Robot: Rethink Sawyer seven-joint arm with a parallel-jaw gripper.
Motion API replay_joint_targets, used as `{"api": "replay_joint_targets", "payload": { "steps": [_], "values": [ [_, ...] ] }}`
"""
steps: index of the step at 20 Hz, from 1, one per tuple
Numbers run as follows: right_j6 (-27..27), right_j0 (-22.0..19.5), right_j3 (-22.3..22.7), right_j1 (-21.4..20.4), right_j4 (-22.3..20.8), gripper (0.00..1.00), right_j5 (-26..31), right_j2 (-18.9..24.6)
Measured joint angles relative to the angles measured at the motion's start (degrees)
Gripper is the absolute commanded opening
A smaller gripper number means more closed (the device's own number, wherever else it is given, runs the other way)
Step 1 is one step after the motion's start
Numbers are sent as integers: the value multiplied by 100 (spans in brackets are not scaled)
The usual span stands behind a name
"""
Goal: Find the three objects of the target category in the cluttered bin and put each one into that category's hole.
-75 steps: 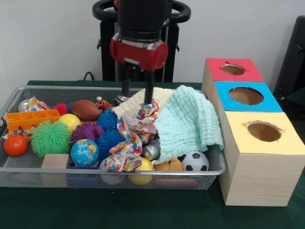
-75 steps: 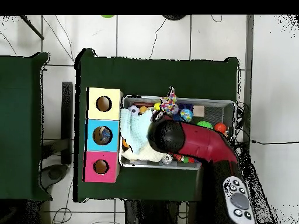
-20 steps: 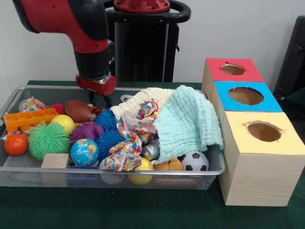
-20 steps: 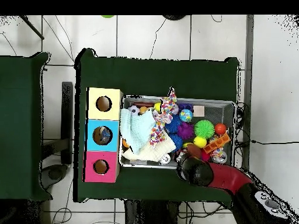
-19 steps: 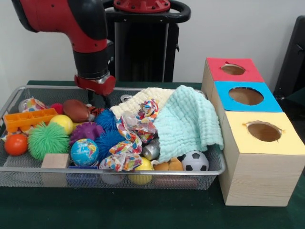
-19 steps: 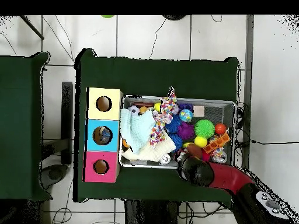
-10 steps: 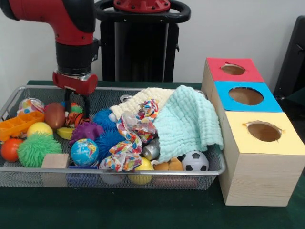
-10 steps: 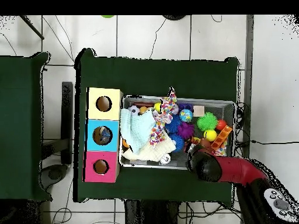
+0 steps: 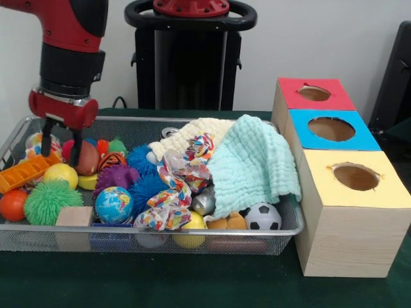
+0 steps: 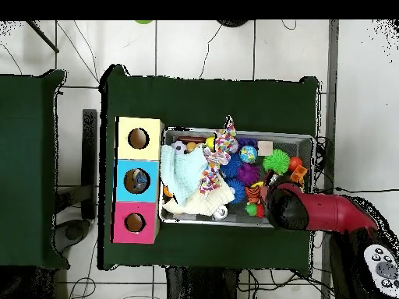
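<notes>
Pincer (image 9: 60,147) lowered at left of frame, fingers apart, beside a brown football (image 9: 87,158). Football standing nearly upright in the mesh bin (image 9: 160,240), long axis vertical.

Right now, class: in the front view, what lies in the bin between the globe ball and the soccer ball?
Front view: between the globe ball and the soccer ball lie the patterned cloth, a yellow ball and a silver ball.
</notes>
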Motion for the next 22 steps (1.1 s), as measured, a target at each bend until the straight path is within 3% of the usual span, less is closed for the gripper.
{"api": "replay_joint_targets", "payload": {
  "steps": [12, 22],
  "values": [
    [0, 216, -770, 51, -368, 100, -140, -403],
    [0, 127, -886, 318, -288, 100, 42, -410]
  ]
}}
